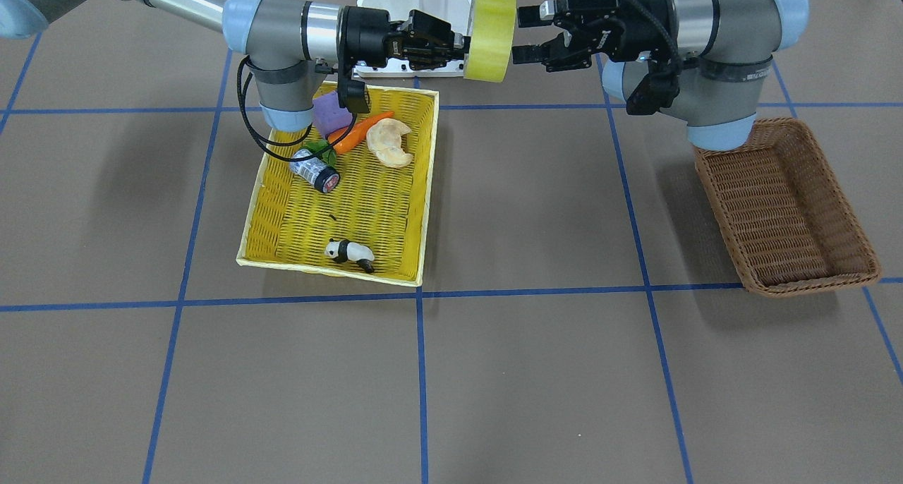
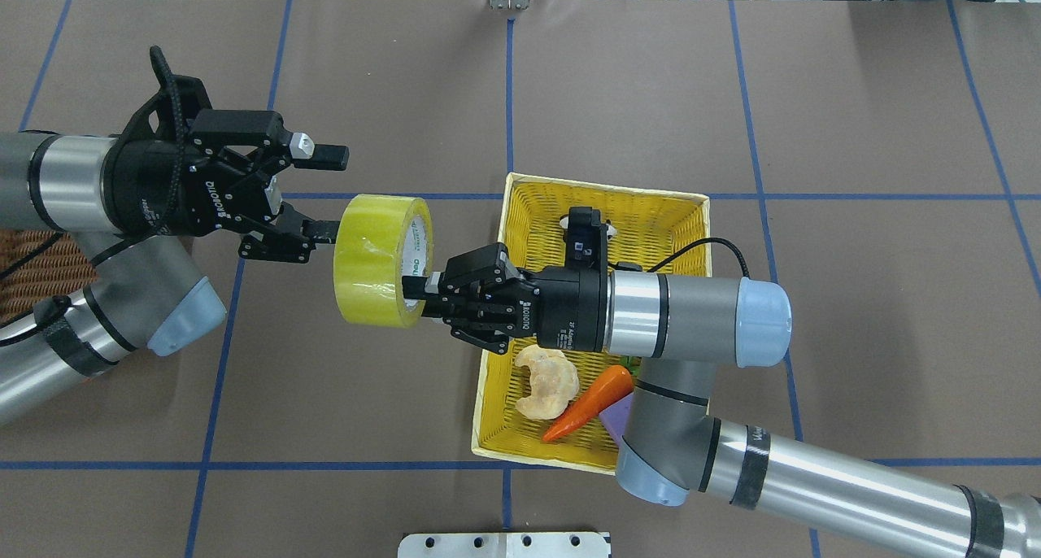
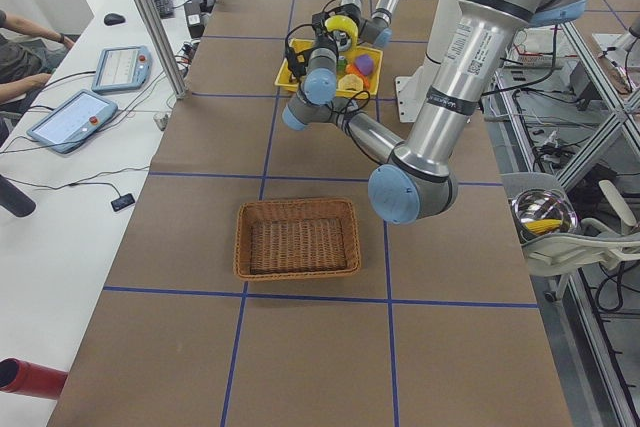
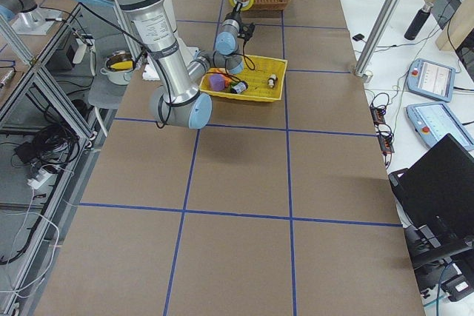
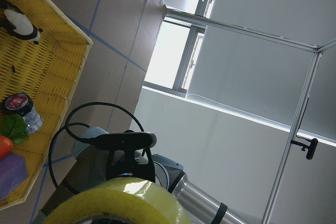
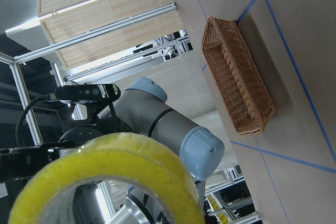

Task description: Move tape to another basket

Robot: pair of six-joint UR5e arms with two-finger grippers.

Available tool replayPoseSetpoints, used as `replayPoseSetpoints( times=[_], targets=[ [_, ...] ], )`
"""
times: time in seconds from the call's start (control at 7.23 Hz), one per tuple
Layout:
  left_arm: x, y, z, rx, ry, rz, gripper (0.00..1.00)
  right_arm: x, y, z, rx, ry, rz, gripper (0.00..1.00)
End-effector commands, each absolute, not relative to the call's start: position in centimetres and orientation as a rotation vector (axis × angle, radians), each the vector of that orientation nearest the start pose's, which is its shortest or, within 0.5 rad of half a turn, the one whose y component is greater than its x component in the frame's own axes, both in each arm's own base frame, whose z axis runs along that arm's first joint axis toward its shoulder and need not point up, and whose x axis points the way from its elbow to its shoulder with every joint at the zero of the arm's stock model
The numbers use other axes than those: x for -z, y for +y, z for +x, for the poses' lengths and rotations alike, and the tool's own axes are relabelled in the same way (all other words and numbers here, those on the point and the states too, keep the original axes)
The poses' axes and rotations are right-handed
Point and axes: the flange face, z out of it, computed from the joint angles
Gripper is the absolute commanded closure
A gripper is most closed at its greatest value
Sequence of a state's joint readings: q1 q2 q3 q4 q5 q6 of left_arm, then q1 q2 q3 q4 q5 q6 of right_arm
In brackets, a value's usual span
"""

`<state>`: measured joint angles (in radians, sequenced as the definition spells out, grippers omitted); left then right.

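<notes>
The tape (image 2: 376, 261), a wide yellow roll, hangs in the air between my two arms, left of the yellow basket. My right gripper (image 2: 411, 288) is shut on the tape's rim and holds it on edge; it also shows in the front view (image 1: 462, 46) with the tape (image 1: 490, 43). My left gripper (image 2: 325, 193) is open, its fingertips right at the tape's other face, not closed on it; in the front view it (image 1: 522, 32) faces the roll. The brown wicker basket (image 1: 783, 209) lies empty under my left arm, and shows at the overhead view's left edge (image 2: 24, 265).
The yellow basket (image 1: 367, 209) holds a carrot (image 1: 363, 131), a purple block (image 1: 328, 113), a small dark cylinder (image 1: 315, 171), a pale pastry (image 1: 388, 142) and a panda figure (image 1: 349, 252). The robot's white base plate (image 1: 416, 4) is behind the tape.
</notes>
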<state>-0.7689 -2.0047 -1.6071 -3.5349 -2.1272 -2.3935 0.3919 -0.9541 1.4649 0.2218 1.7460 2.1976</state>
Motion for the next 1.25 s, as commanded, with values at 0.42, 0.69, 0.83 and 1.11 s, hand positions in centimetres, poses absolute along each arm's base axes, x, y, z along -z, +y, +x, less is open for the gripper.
replayPoseSetpoints(
  times=[0.42, 0.69, 0.83, 1.11],
  targets=[
    [-24.2, -39.8, 31.3, 0.096, 2.289, -0.338, 0.16, -17.6, -33.5, -51.4, -0.328, -2.281, -0.373, 1.00],
    [-24.2, -39.7, 31.5, 0.094, 2.290, -0.341, 0.26, -17.6, -33.2, -51.5, -0.334, -2.295, -0.375, 1.00],
    [-24.2, -39.7, 31.5, 0.095, 2.290, -0.343, 0.43, -17.5, -33.1, -51.6, -0.338, -2.298, -0.375, 1.00],
    [-24.3, -39.6, 31.5, 0.090, 2.292, -0.342, 0.90, -17.6, -33.1, -51.8, -0.340, -2.293, -0.378, 0.94]
  ],
)
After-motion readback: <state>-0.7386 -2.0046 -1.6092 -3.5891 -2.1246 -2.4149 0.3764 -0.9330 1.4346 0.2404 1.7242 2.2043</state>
